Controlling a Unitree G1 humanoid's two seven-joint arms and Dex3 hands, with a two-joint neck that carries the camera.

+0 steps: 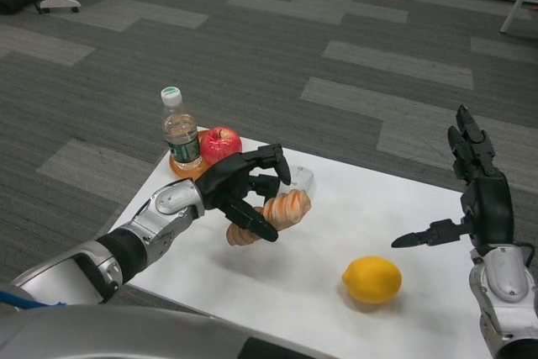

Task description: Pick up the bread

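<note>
Single head view, looking forward and down from above the near edge of the white table (336, 233). Table fills the lower half of frame, close in; grey carpet floor (252, 56) takes the upper half. Forearms enter from the lower left and lower right corners.

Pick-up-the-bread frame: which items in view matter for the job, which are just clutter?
Job:
- bread, a twisted loaf
- left hand, gripping the bread, which looks raised off the table

Clutter:
- lemon on the white table
- red apple
- capped water bottle
- orange plate under the bottle, partly hidden
- right hand, holding nothing
</note>
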